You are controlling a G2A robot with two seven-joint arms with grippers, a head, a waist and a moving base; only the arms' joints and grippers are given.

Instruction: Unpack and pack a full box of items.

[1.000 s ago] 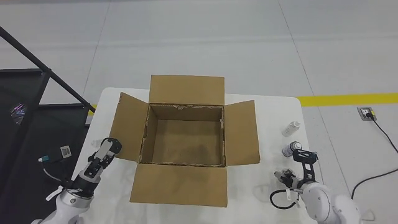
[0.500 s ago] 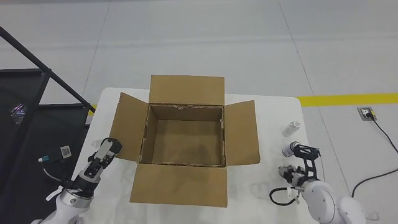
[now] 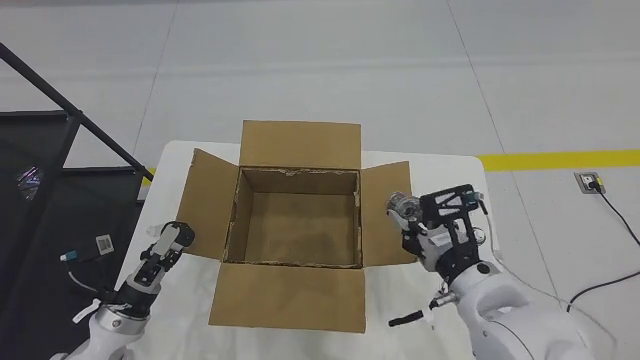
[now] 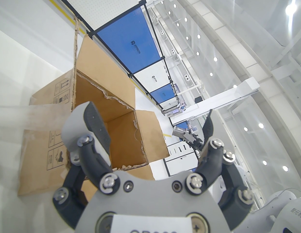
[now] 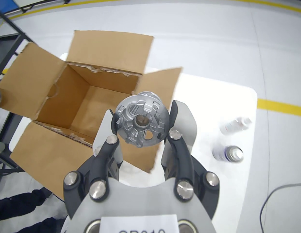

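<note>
1. The part [image 5: 142,120] is clamped in the right gripper [image 5: 143,114] and raised over the box's right flap, likely for lowering inside.
2. The box [image 3: 300,225] is set open and empty on the table [image 3: 440,168], ready for packing.
3. The left gripper [image 4: 150,118] is held wide open, with nothing in it, beside the left flap.

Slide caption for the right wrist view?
Right gripper holds a metal part over a box flap; two bottles nearby.

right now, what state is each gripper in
Left gripper: open, holding nothing.
Right gripper: closed, holding a grey metal part.
</note>
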